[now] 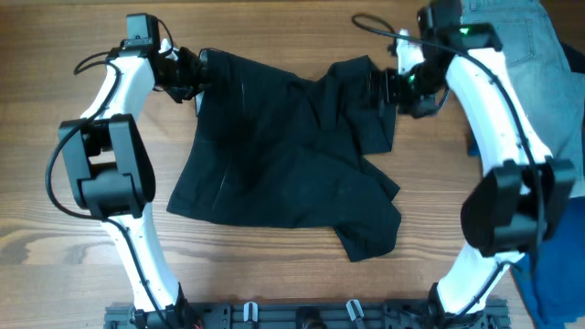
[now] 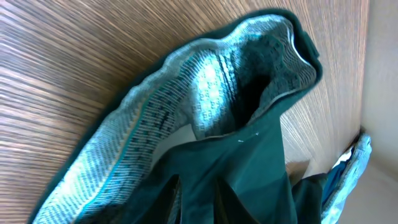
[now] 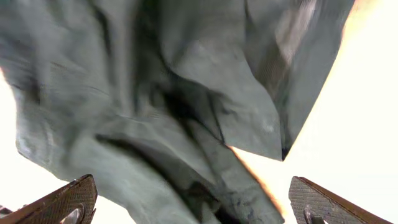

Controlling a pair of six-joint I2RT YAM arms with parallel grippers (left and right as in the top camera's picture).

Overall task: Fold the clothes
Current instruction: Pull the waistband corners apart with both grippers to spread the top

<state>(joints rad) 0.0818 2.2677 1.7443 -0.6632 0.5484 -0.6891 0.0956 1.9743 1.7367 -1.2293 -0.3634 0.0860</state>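
Black shorts (image 1: 283,146) are spread across the middle of the desk (image 1: 55,228), in plain soft fabric, rumpled and heavily creased. One leg flap juts toward the desk's near edge, lower right. Up at the far-left corner the cloth is bunched and lifted off the desk. The ribbed waistband (image 2: 205,81) shows there, gaping open and arching above the wood.
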